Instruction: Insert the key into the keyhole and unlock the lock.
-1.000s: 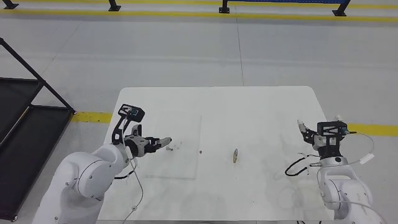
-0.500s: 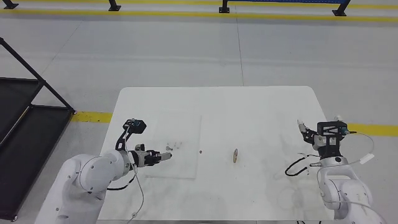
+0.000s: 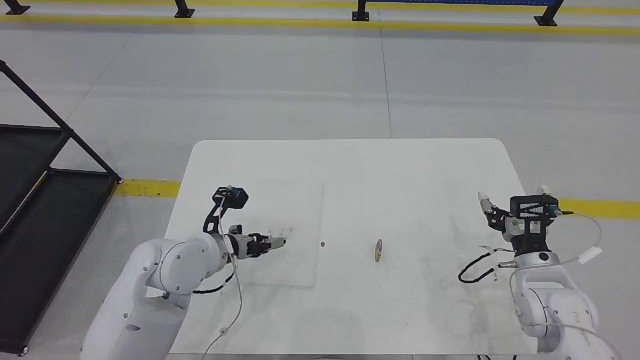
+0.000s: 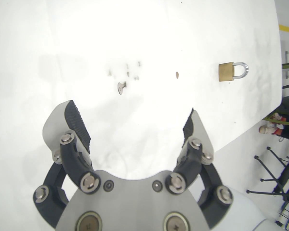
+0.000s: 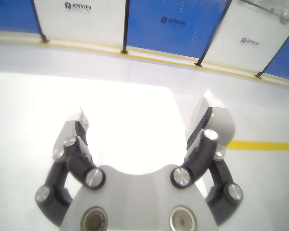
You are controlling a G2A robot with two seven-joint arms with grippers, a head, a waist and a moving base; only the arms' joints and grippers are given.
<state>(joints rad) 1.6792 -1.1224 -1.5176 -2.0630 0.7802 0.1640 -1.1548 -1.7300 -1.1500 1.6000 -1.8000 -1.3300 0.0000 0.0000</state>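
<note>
A small silver key (image 4: 121, 87) lies flat on the white table (image 3: 420, 175), among a few dark specks. My left gripper (image 4: 131, 106) is open and hovers just short of it, nothing between its fingers; in the top view the left gripper (image 3: 272, 244) is at the table's left side. A brass padlock (image 4: 231, 71) with a silver shackle lies on its side farther out, and shows in the top view as the padlock (image 3: 379, 250) near the table's middle. My right gripper (image 5: 145, 104) is open and empty, held above the table's right edge (image 3: 513, 198).
A small brown fleck (image 4: 177, 74) lies between key and padlock. A faint rectangular sheet (image 3: 300, 270) covers the table's left half. Black cable (image 3: 478, 266) loops by the right arm. A black rack (image 3: 40, 200) stands on the floor to the left.
The left arm has lowered its gripper toward the table top, closer to the key. The right arm, key and padlock have not moved.
</note>
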